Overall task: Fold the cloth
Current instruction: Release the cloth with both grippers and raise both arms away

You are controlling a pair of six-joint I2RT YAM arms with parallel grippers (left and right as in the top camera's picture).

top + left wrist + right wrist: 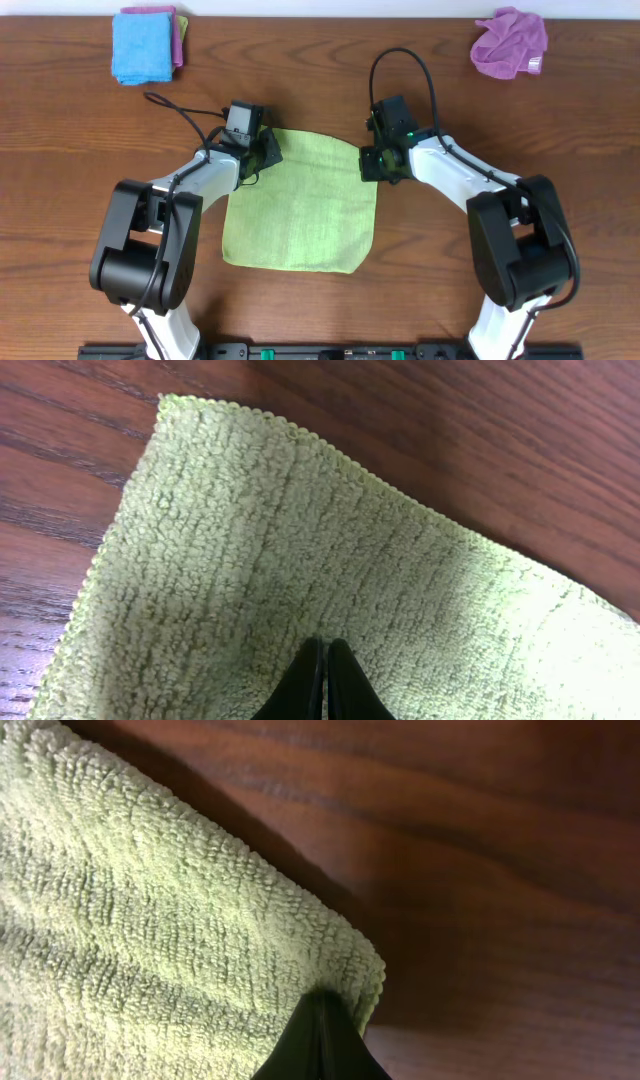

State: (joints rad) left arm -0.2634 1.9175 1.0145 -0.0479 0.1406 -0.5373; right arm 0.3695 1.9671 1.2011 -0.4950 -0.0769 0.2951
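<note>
Your cloth [300, 205] lies flat on the table between the arms, with its near edge free. At its far corners, the left gripper [325, 650] and right gripper [322, 998] each pinch it, jaws pressed together. You're at the step of pulling the cloth straight. Next, I judge, you let go of both corners and leave the cloth flat on the table.

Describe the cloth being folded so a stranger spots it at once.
On the wooden table, look at the middle. The green cloth lies spread flat there. It alone is green and unfolded; the blue cloth and purple cloth sit apart at the far edge.
</note>
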